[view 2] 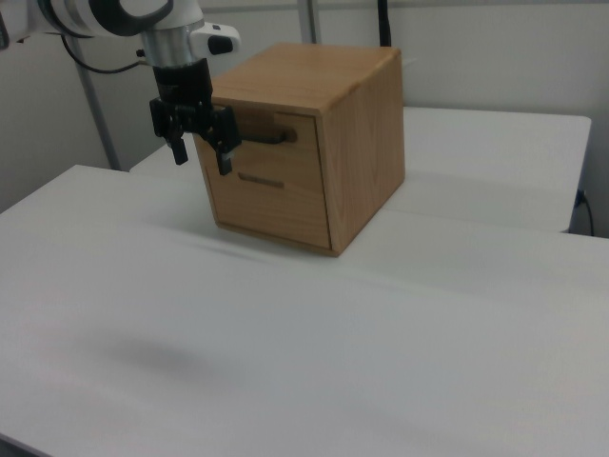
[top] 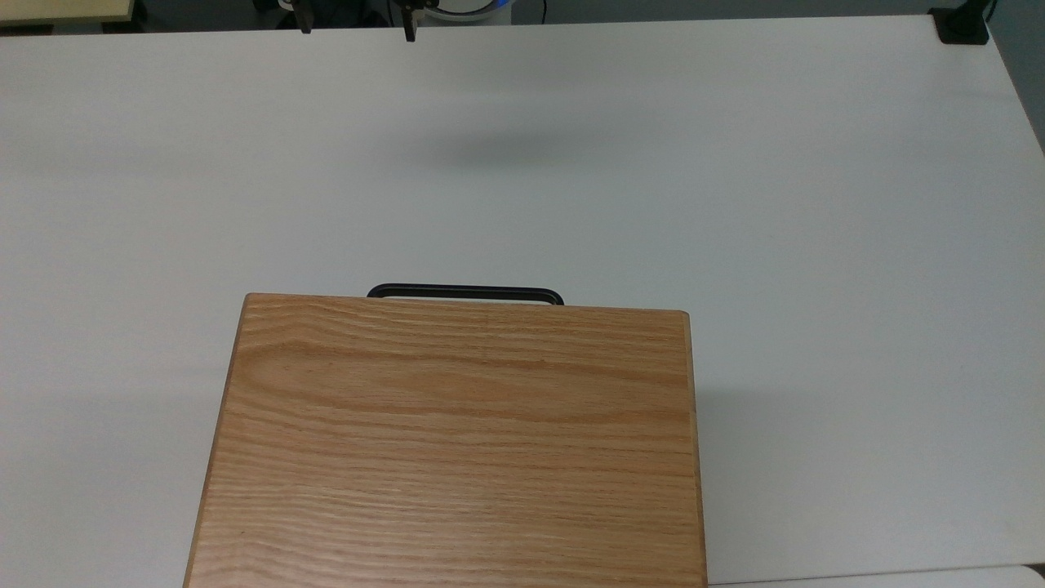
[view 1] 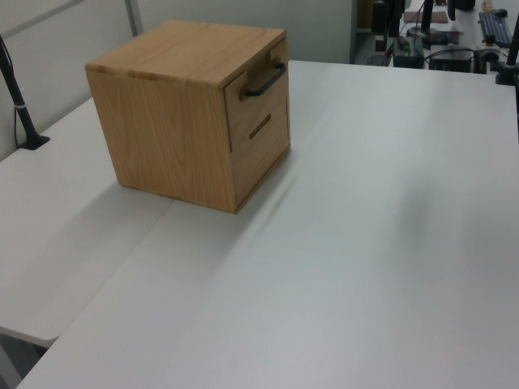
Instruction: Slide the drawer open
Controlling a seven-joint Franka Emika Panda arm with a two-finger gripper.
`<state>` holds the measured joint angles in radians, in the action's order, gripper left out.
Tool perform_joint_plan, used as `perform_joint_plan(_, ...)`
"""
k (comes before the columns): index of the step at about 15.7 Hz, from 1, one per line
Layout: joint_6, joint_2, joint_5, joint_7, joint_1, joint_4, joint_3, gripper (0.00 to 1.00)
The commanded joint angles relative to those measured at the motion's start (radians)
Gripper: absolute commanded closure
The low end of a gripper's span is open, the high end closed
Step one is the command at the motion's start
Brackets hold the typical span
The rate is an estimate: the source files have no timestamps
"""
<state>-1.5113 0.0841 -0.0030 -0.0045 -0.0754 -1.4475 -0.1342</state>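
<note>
The drawer [view 1: 258, 87] sits in the upper part of an oak cabinet [view 1: 174, 134] that stands on the white bench [view 1: 365, 243], in the upper left of the left view. Its front panel is flush with the cabinet face, so it appears fully shut. A long black bar handle [view 1: 265, 79] spans the drawer front; in the top view the handle [top: 465, 293] projects just past the cabinet top's upper edge, at frame centre.

Handling judgement: the drawer is a rigid wooden box, probably moderate in weight, and should slide straight out along its runners. The metal bar is stiff and smooth, so a loose hold may slip. The best grasp point is the middle of the bar, to keep the pull square and avoid jamming. The cabinet itself may shift on the smooth bench if the drawer binds.

The end effector [view 2: 199, 150] hangs above the bench in the upper left of the right view, fingers spread apart and pointing down, holding nothing. In the top view its fingertips [top: 409, 31] appear at the upper edge of the frame, well apart from the handle, with bare bench between them.
</note>
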Motion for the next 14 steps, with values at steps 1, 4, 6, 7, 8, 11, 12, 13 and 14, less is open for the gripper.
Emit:
perform_joint_plan(1, 0.0, -0.01, -0.011, -0.02, -0.004, -0.017, -0.022, 0.0)
perform_joint_plan(4, 0.0, -0.01, -0.009, -0.02, -0.006, -0.017, -0.024, 0.0)
perform_joint_plan(6, -0.001, -0.01, -0.009, -0.02, -0.004, -0.016, -0.025, 0.0)
perform_joint_plan(7, -0.001, -0.01, -0.009, -0.022, -0.004, -0.016, -0.028, 0.0)
perform_joint_plan(8, -0.001, -0.009, -0.009, -0.022, -0.006, -0.016, -0.033, 0.0)
perform_joint_plan(11, -0.001, -0.007, -0.009, -0.022, -0.004, -0.014, -0.034, 0.0)
perform_joint_plan(12, -0.003, -0.006, -0.009, -0.022, -0.003, -0.013, -0.034, 0.0)
perform_joint_plan(13, -0.003, -0.004, -0.009, -0.022, -0.001, -0.013, -0.034, 0.0)
perform_joint_plan(14, -0.003, -0.004, -0.008, -0.022, -0.001, -0.013, -0.034, 0.0)
